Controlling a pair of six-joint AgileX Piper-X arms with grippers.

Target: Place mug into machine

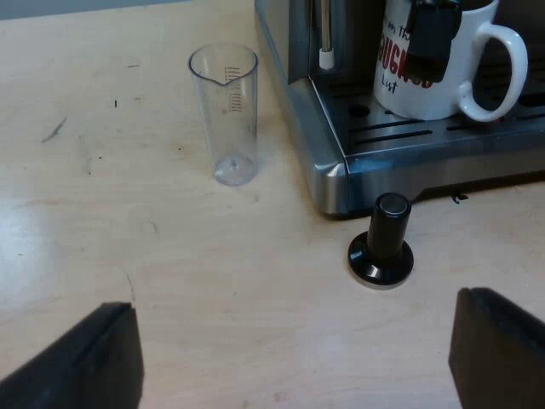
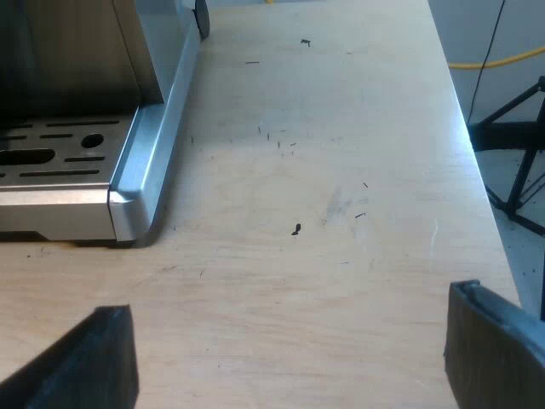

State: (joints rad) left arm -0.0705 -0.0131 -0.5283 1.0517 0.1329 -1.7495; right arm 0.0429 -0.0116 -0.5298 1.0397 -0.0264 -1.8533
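Left pincer (image 1: 294,328) agape; white, red-lettered mug (image 1: 456,64) on espresso machine (image 1: 328,149)

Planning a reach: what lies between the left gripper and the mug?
Left wrist view: a black-knobbed tamper stands on the table, before the machine's tray holding the mug.

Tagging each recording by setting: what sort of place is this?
Probably a lab bench set up for coffee: an espresso machine with a mug on its drip tray, a black tamper and measuring glass on a wooden table, stand legs beyond its edge.
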